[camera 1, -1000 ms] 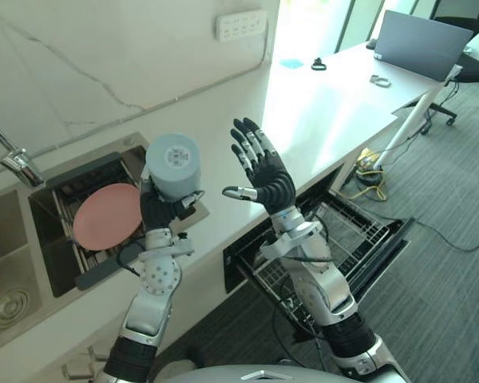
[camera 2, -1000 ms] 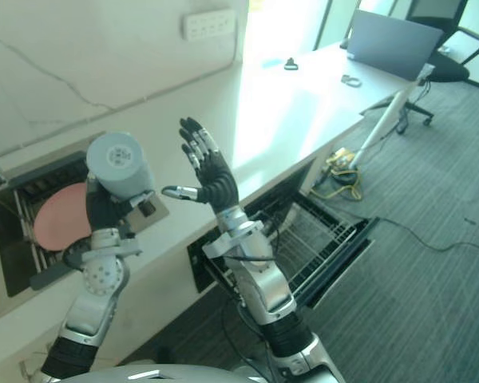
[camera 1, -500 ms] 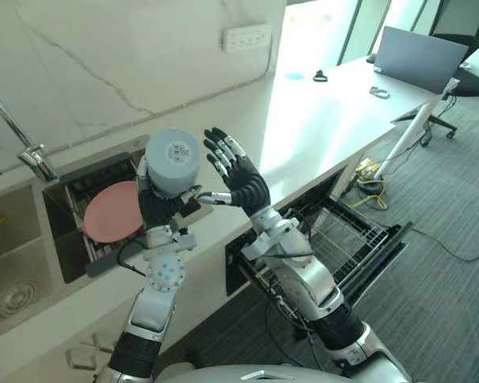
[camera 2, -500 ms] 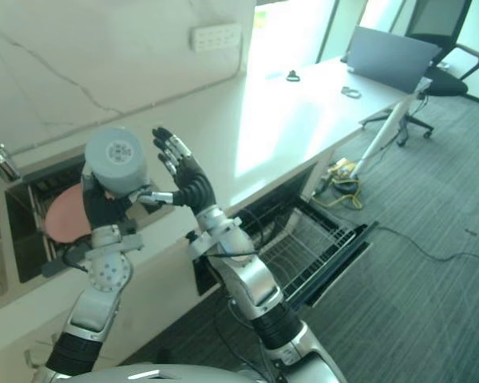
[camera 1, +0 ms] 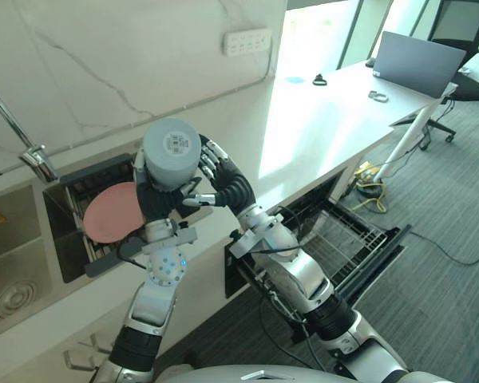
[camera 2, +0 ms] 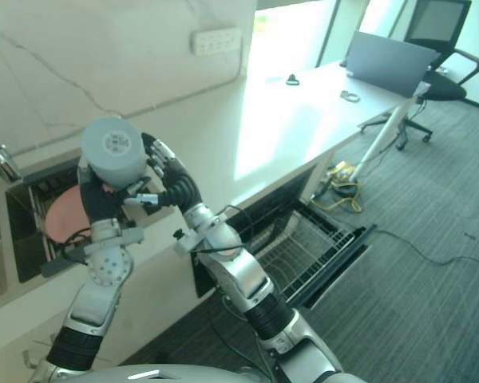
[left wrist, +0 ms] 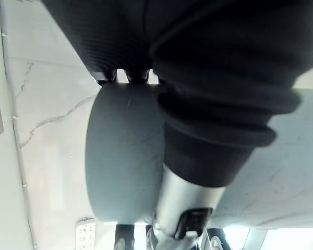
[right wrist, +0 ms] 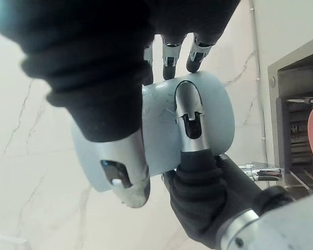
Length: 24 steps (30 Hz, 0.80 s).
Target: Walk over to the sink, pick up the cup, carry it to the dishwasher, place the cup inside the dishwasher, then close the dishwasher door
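Daylight, strong, from the windows (camera 1: pixel 327 36) at the far right end. Glare: one washed-out white patch along the worktop (camera 1: pixel 303 128), surface detail lost. Marble wall (camera 1: pixel 104 56): soft, even light. Sink recess (camera 1: pixel 64 255) and open dishwasher (camera 1: pixel 359 239): in shade. Cup (camera 1: pixel 170 152): pale top lit, side darker. Left wrist view: left hand (left wrist: pixel 208 78) backlit, its cover near black against the bright wall.

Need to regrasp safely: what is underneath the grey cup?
The left hand, fingers curled round the grey cylindrical cup; the right hand is open at its side. Below, a pink round plate, partly covered. The cup's opening is hidden.
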{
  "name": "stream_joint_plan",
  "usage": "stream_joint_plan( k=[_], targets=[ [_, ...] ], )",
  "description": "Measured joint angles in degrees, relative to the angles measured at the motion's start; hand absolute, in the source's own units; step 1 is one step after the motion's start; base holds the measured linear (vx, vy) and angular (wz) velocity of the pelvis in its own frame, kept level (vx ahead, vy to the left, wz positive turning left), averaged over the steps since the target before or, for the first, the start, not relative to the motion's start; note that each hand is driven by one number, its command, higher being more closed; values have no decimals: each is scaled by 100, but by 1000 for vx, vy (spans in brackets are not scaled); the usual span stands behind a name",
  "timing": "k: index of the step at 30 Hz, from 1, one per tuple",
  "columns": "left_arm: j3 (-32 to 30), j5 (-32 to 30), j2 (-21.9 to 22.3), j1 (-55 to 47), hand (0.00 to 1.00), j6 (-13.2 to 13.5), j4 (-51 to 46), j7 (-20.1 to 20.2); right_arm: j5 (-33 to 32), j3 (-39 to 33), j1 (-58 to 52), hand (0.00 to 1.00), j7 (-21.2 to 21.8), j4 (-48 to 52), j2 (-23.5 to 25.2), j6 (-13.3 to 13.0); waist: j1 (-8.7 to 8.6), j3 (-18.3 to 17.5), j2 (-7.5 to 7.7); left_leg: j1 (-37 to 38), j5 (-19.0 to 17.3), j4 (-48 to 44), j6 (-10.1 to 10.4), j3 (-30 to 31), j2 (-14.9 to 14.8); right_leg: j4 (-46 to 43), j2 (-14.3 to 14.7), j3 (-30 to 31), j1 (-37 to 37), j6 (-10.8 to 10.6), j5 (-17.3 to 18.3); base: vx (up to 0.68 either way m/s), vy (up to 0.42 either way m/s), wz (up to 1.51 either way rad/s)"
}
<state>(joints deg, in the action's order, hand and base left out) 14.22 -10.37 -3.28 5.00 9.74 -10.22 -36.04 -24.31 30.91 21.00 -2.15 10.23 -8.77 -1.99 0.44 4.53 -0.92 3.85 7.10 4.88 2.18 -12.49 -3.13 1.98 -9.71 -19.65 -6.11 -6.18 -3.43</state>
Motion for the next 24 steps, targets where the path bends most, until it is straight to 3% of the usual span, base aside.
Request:
stream_joint_plan(
  k=[9,10,24],
  targets=[
    [151,0,-5,1,100,-66,1,-19,5,72,27,0,-360,-19,49,0,9,-118,-53,0,5,1,-4,-9,10,31,-5,4,-7,0,-31,0,0,0],
    [173,1,-6,1,100,-71,2,-21,5,76,30,100,-408,-19,49,0,11,-151,-68,0,5,1,-4,-8,9,31,-5,4,-7,1,-32,0,0,0],
    [198,39,-21,0,100,-76,2,-27,208,127,265,100,-728,-252,106,-45,112,-200,-120,-27,-5,1,53,1,-28,52,6,-9,0,5,-36,0,0,0]
  ],
)
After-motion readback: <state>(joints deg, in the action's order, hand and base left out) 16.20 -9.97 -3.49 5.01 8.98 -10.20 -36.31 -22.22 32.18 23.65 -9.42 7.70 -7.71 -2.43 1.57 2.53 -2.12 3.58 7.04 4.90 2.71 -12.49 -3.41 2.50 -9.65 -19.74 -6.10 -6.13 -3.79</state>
